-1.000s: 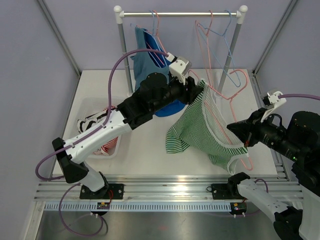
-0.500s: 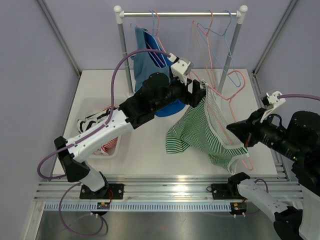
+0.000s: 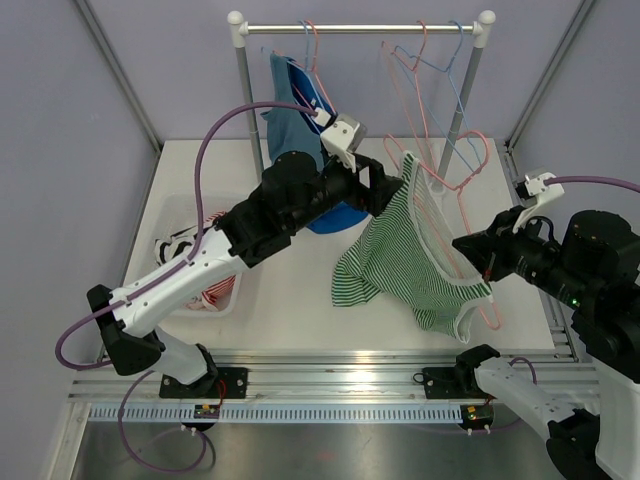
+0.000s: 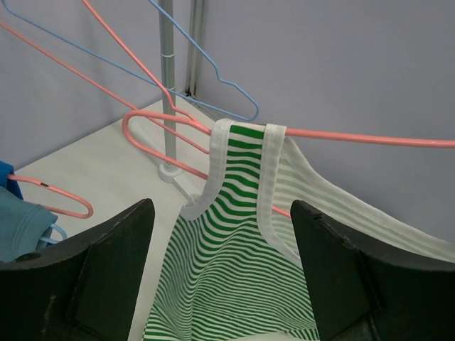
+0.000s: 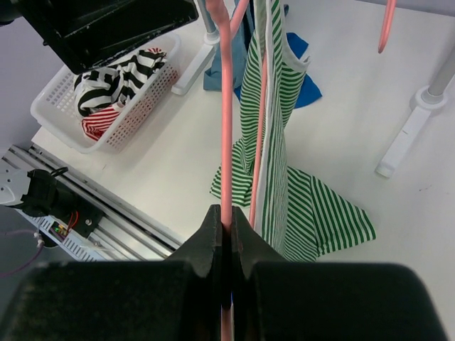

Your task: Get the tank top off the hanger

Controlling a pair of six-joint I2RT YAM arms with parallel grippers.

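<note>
Strap of the green-and-white striped fabric tank top [image 4: 245, 167] lies straight ahead of the left gripper [image 4: 222, 234], draped over the thin pink wire hanger [image 4: 355, 135], framed by the wide-spread black fingers [image 4: 106, 263] but untouched. The garment's long axis slopes down from that strap toward the right gripper [image 5: 229, 220], which is pinched tight on the hanger's wire. The hem seems to rest crumpled on the white tabletop [image 3: 290, 290], though folds hide the contact. The left arm is nearer the strap. Behind stands the white-posted clothes rack [image 3: 360, 28] with a blue garment [image 3: 288, 100]; a white mesh basket [image 5: 138, 106] sits left.
</note>
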